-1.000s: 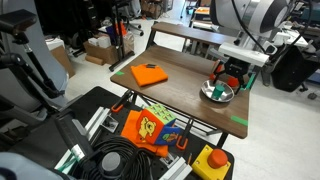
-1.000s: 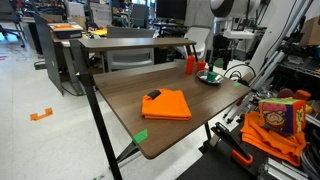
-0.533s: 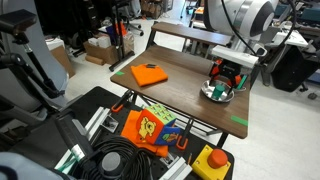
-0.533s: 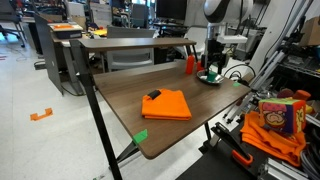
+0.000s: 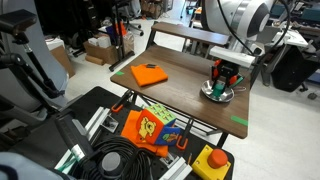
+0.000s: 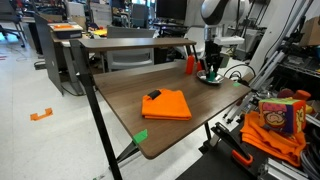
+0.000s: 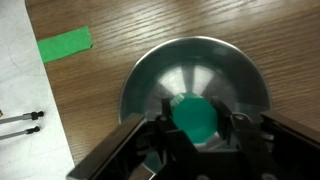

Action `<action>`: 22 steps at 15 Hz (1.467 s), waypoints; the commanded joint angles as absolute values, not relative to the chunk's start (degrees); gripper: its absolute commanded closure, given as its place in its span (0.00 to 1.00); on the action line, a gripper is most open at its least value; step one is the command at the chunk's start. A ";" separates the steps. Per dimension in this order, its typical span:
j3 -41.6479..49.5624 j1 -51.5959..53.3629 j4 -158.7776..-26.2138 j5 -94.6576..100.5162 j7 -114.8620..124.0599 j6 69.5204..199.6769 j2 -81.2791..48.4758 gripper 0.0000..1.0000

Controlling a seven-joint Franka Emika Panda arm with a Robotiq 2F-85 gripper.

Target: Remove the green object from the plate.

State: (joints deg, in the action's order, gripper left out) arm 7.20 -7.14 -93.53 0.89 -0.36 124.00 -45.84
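Observation:
The wrist view looks straight down into the plate (image 7: 150, 70), a shallow dish of shiny metal on the wooden table. The green object (image 7: 195, 118), a small dark green lump, lies in the dish between my fingers. My gripper (image 7: 198, 122) is shut on it, one finger (image 7: 168, 118) pressing each side. In both exterior views the gripper (image 5: 224, 80) (image 6: 212, 68) reaches down into the plate (image 5: 207, 95) (image 6: 203, 79) at the table's far end. The green lump shows between the fingers there.
A flat orange square (image 5: 150, 74) (image 6: 167, 104) lies mid-table with a small dark thing (image 6: 153, 95) on it. An orange-red cup (image 6: 190, 64) stands close beside the plate. Green tape strips (image 7: 65, 44) (image 5: 240, 121) (image 6: 141, 136) mark the tabletop. The table edge runs just behind the plate.
The gripper came down into the plate, and its jaws went from open to shut on the green object.

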 commanded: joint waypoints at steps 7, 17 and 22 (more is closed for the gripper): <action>6.23 -9.99 -105.60 2.25 -9.72 128.13 -35.60 0.83; 7.65 -14.30 -114.52 1.15 -12.51 126.42 -31.86 0.83; 7.70 -13.77 -111.33 0.61 -8.41 125.99 -35.16 0.83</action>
State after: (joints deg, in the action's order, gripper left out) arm 7.69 -14.13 -113.29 0.91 -10.50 125.87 -33.10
